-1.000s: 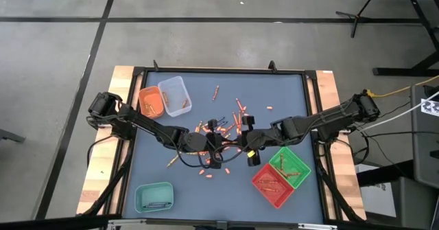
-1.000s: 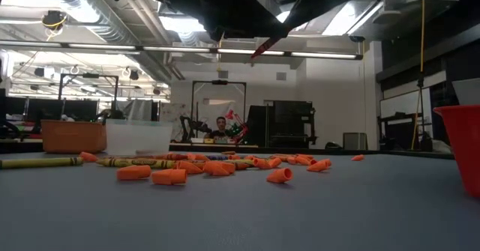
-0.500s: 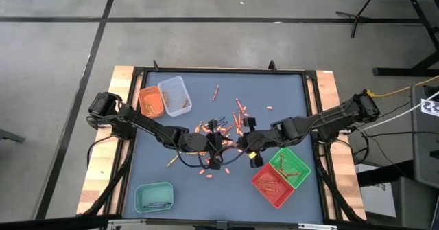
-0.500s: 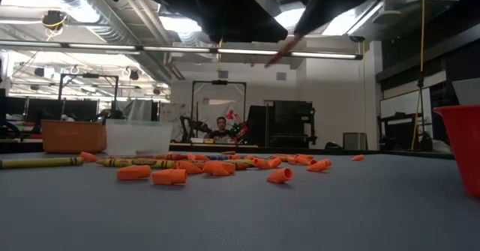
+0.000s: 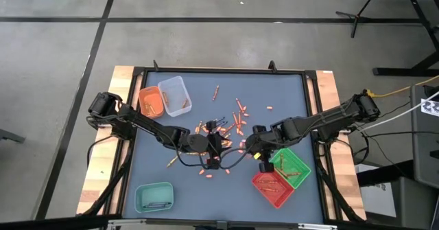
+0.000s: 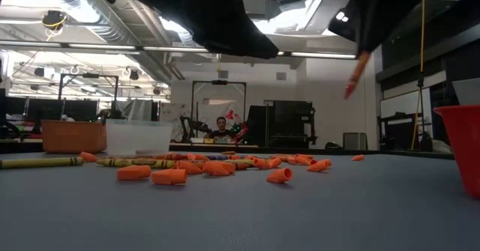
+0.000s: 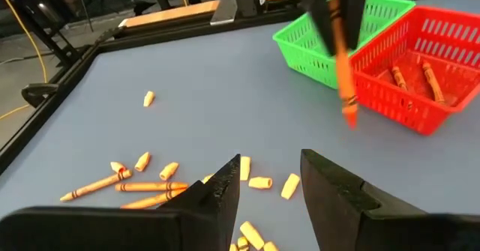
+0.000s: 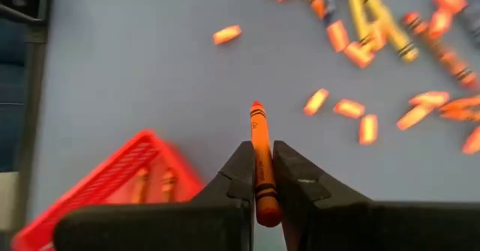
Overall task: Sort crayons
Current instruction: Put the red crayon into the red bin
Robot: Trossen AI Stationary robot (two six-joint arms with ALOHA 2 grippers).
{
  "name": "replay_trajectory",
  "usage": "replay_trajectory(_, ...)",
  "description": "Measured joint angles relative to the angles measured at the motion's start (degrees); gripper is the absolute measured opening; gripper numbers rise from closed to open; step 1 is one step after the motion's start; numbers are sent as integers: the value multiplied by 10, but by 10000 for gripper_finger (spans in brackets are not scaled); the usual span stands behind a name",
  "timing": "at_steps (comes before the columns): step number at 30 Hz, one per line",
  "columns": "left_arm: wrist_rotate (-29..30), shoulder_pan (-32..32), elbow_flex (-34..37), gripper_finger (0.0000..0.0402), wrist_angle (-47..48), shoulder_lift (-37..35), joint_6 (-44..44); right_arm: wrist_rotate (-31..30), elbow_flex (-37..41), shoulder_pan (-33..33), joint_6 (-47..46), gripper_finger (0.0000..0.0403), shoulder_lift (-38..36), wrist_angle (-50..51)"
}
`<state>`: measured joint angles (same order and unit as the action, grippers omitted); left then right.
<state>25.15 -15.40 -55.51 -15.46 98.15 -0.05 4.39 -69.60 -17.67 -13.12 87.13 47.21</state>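
Many orange crayons (image 5: pixel 230 130), whole sticks and short stubs, lie scattered flat on the blue-grey mat (image 5: pixel 274 93) at mid-table. My right gripper (image 5: pixel 261 158) hovers just right of them, near the red tray (image 5: pixel 273 187) and green tray (image 5: pixel 291 165), shut on one orange crayon (image 8: pixel 259 150). That crayon also shows in the left wrist view (image 7: pixel 341 56) and the low view (image 6: pixel 355 75). My left gripper (image 7: pixel 271 168) stands open and empty above the crayon heap (image 7: pixel 150 183). My right gripper pinches the orange crayon's rear half (image 8: pixel 262 187) between its two fingers. The crayon lies along the fingers, its pointed tip (image 8: pixel 256 109) sticking out past them. The fingers slant steeply down from above. The crayon hangs tip down (image 6: pixel 349 92), clear of the mat.
An orange tray (image 5: pixel 151 104) and a clear tray (image 5: pixel 175 95) stand at the far left, a teal tray (image 5: pixel 154 197) at the near left. Crayons lie in the red tray (image 7: pixel 409 75). A black frame (image 5: pixel 219 71) rims the mat. A person sits far behind the table (image 6: pixel 220 128).
My right gripper has tipped its fingers downward and swung a little toward the table's right edge and the red tray, away from my left gripper, carrying the orange crayon. The crayon has turned from a shallow slant to nearly upright, tip down.
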Motion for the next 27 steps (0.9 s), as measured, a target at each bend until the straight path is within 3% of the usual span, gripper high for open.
replay_trajectory(10, 0, 0, 0, 125, 1, 0, 0, 87, 0, -58, -99, 31, 0, 41)
replay_trajectory(18, 0, 0, 0, 125, 2, 0, 0, 84, 0, -133, -182, 31, 0, 42)
replay_trajectory(27, 0, 0, 0, 125, 4, 0, 0, 11, 0, -190, -197, 31, 0, 42)
